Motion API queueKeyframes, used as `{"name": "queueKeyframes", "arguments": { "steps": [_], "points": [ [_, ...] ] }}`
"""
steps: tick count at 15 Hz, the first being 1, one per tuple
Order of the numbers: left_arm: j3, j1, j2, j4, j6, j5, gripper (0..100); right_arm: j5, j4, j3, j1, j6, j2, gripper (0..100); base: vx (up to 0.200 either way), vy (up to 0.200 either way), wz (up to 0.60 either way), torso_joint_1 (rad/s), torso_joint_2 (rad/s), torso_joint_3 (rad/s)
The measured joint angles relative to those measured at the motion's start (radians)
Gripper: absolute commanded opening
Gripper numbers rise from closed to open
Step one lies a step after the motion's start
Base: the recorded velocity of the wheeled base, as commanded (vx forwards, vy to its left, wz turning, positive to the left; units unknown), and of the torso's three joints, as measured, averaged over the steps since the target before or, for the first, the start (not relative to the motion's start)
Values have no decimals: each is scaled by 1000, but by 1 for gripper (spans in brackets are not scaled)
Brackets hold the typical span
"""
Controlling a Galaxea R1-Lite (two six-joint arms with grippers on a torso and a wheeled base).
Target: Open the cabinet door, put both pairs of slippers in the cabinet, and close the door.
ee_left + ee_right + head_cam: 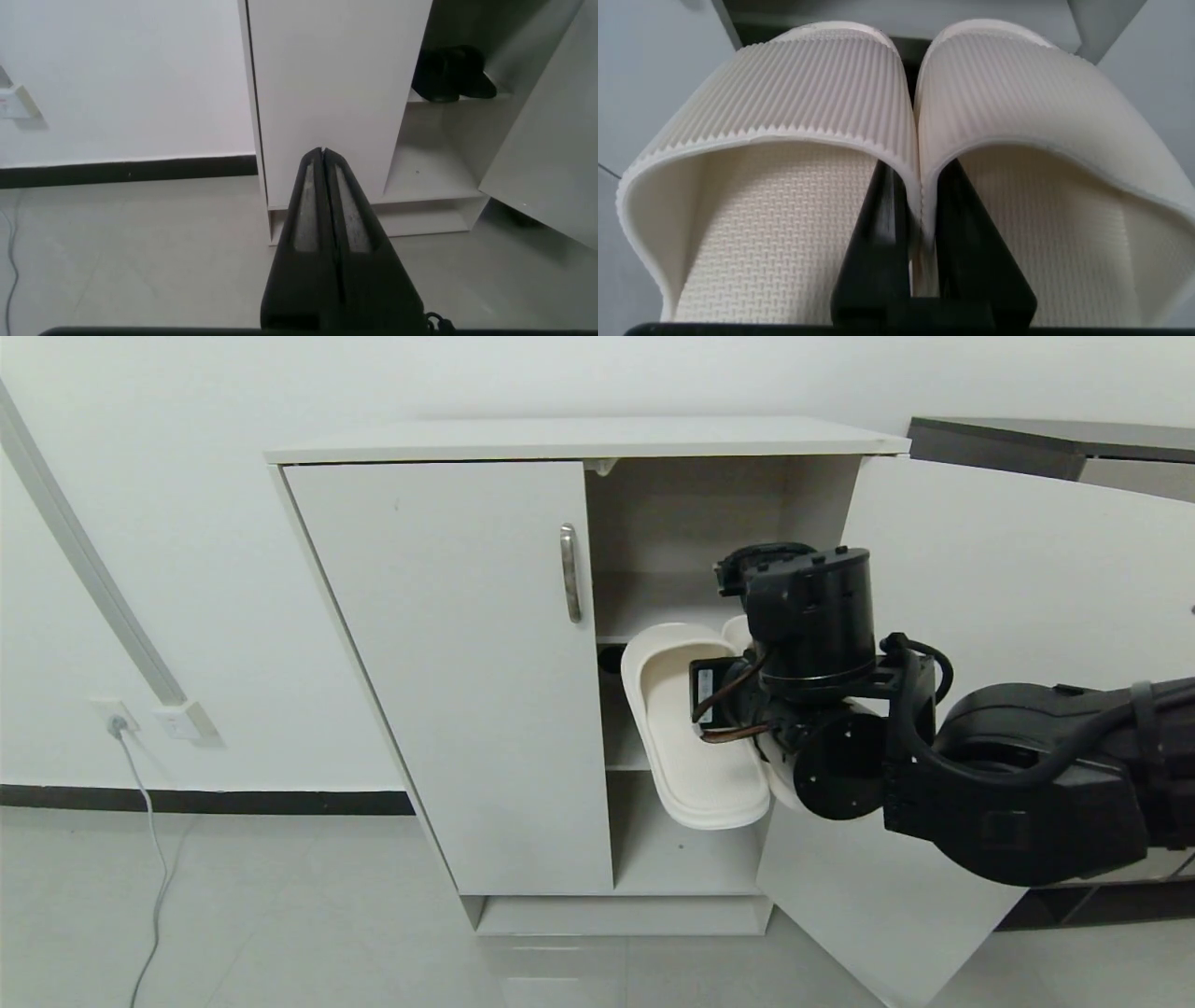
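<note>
Cabinet (448, 663) open, black slippers (453, 75) inside; right fingers (873, 252) clamp white slippers (785, 121); left fingers (304, 215) closed, empty.

We see the left gripper (322, 157) above the grey floor (140, 252), its two fingers pressed together with no gap, pointing toward the white cabinet (425, 210). One cabinet door (336, 84) is closed and the other door (551, 149) stands open. Inside, a pair of black slippers (453, 75) lies on a shelf (447, 103). A black skirting (121, 171) runs along the wall (131, 75).
</note>
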Motion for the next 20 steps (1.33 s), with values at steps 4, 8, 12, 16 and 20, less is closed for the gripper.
{"name": "queueKeyframes", "arguments": {
  "steps": [4,8,12,16,20],
  "points": [
    [0,0,0,0,0,0,0,1,0,-10,-6,0,-6,0,0,0,0,0,0,0],
    [0,0,0,0,-2,0,0,1,0,-7,-7,1,-7,0,100,0,0,-1,1,-1],
    [0,1,0,0,-4,0,0,1,1,-4,-8,1,-9,0,200,0,0,-2,0,5],
    [0,0,0,0,-4,0,0,0,3,-2,-5,1,-9,0,200,0,0,2,2,4],
    [0,0,0,0,-2,1,0,1,0,3,-5,1,-3,0,150,0,0,3,2,4]
  ]
}}
